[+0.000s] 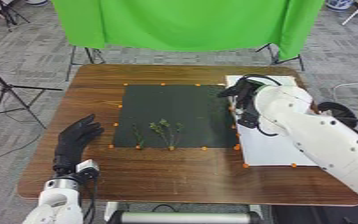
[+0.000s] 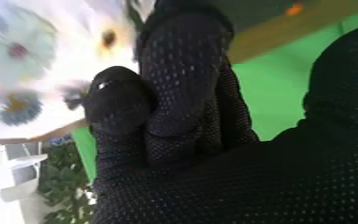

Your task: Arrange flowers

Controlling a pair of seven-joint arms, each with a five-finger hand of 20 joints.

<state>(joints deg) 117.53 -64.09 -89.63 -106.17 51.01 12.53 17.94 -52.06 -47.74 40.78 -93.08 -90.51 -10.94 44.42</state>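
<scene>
Left fingers [image 1: 84, 126] relaxed, pale flower [image 2: 33, 56], dark red centre

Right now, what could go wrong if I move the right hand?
The right hand is by the pale flower, so a sideways move might brush or drag it. Swinging low across the dark mat could disturb the green sprigs near its front edge.
</scene>
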